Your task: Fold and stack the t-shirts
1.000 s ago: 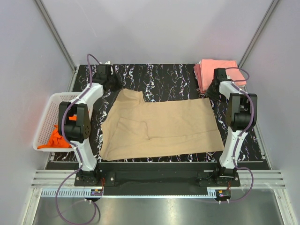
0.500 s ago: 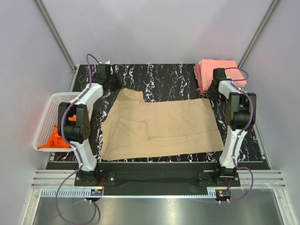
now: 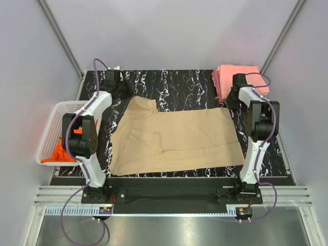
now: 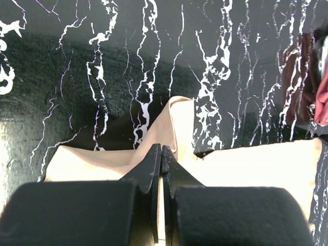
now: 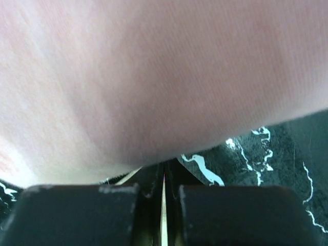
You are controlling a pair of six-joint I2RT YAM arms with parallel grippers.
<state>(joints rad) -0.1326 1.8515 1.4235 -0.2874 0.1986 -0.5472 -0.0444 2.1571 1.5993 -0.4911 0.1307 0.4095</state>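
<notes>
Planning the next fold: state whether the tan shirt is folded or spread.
Mostly spread: the tan shirt lies flat and wide across the table.

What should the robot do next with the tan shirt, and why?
Probably lift both far corners and pull them toward the near edge. The left gripper is shut on the spread tan shirt at its far left corner, the right gripper looks shut on the far right corner.

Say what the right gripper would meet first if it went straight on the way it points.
Most likely the table top at the tan shirt's far right corner: the gripper points mostly down, close above it. The pile of pink shirts fills much of the wrist view beside the shut right gripper, blurred by closeness. From above, the pile lies right beside it. The gap between them is unclear.
</notes>
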